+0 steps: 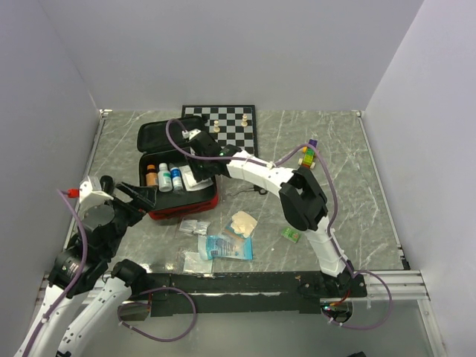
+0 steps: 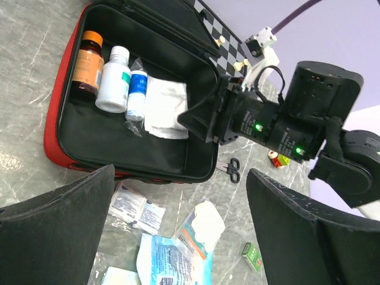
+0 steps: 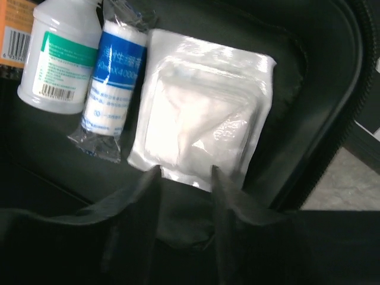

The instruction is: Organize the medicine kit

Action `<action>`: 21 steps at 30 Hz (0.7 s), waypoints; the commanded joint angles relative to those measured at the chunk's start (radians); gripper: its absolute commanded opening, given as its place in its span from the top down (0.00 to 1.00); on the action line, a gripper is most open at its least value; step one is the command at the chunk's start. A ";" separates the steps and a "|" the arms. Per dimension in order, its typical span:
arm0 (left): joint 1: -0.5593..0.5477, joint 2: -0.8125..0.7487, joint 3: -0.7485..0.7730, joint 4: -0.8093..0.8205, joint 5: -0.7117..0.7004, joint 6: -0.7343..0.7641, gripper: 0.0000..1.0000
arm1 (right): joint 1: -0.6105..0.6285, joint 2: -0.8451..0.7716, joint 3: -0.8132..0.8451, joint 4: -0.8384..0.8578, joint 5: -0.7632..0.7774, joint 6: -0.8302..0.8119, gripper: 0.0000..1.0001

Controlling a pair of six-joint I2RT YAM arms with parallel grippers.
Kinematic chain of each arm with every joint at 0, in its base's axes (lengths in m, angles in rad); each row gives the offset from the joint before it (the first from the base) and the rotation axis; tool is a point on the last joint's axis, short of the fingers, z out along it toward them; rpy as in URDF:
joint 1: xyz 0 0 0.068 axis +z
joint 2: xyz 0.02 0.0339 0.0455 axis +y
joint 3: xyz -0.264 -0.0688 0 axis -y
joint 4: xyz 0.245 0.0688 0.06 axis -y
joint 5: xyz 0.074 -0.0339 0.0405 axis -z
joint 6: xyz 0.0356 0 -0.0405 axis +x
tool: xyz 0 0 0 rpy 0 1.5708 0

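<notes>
Med kit (image 1: 181, 210): soft red zip case w/ black lining, lying open on marble-look table (image 1: 357, 186), left of centre, just in front of chessboard (image 1: 227, 123). Inside: orange bottle (image 2: 88, 59), white bottle (image 2: 114, 77), blue-wrapped roll (image 3: 113, 83), crinkly clear gauze pkt (image 3: 202, 107). R gripper (image 3: 185, 173) reaches over kit, fingers partly spread, empty, tips at pkt's near edge. L gripper (image 2: 181, 172) spread wide, empty, near kit's left side.

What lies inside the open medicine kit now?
In the medicine kit lie, in a row, an orange bottle, a white bottle, a blue-labelled roll and a white gauze packet. The right gripper covers the lining beside the packet.
</notes>
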 commanded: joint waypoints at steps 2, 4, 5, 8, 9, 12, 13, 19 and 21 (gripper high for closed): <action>-0.002 0.017 -0.009 0.055 0.008 -0.002 0.04 | 0.002 -0.087 -0.068 -0.014 -0.017 -0.008 0.73; -0.001 0.019 -0.014 0.055 0.010 -0.005 0.04 | 0.010 -0.083 -0.096 -0.019 -0.049 -0.019 0.86; -0.002 0.020 -0.017 0.060 0.011 -0.005 0.04 | 0.010 -0.081 -0.107 -0.017 -0.061 -0.022 0.89; -0.002 0.023 -0.026 0.069 0.021 -0.009 0.04 | 0.016 -0.065 -0.121 -0.016 -0.098 -0.019 0.90; -0.002 0.025 -0.028 0.071 0.024 -0.009 0.04 | 0.017 -0.060 -0.118 -0.017 -0.104 -0.017 0.89; -0.002 0.033 -0.026 0.071 0.027 -0.011 0.04 | 0.022 -0.037 -0.092 -0.026 -0.111 -0.012 0.85; -0.002 0.033 -0.025 0.069 0.025 -0.011 0.04 | 0.022 -0.032 -0.081 -0.028 -0.107 -0.012 0.84; -0.002 0.031 -0.026 0.069 0.022 -0.011 0.04 | 0.020 0.057 0.060 -0.105 -0.085 -0.008 0.77; -0.002 0.034 -0.028 0.069 0.022 -0.011 0.04 | 0.013 0.083 0.096 -0.120 -0.071 0.009 0.77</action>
